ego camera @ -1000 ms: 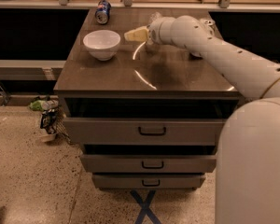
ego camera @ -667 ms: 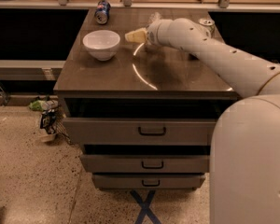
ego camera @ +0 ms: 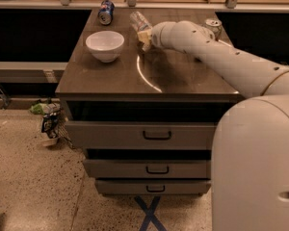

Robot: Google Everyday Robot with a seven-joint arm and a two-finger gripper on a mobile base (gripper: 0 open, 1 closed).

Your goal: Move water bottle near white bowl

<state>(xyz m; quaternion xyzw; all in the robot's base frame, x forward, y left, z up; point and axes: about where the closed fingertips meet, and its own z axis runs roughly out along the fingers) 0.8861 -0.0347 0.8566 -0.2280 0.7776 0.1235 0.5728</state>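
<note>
The water bottle (ego camera: 139,20) is clear and ribbed. It lies tilted on the far part of the table top, right behind my gripper. My gripper (ego camera: 144,37) sits at the bottle's near end, right of the white bowl (ego camera: 105,44), and touches or nearly touches the bottle. The bowl stands upright on the left part of the dark table top (ego camera: 183,76), about a bowl's width from the gripper. My white arm (ego camera: 216,52) reaches in from the right, across the table.
A blue soda can (ego camera: 105,12) lies at the table's back left corner, behind the bowl. A silver-green can (ego camera: 213,27) stands at the back right, behind my arm. Drawers (ego camera: 156,134) lie below the table top. Small items (ego camera: 48,124) lie on the floor at the left.
The gripper and arm have hardly moved from their spot right of the bowl. The bottle now shows more plainly just behind the gripper.
</note>
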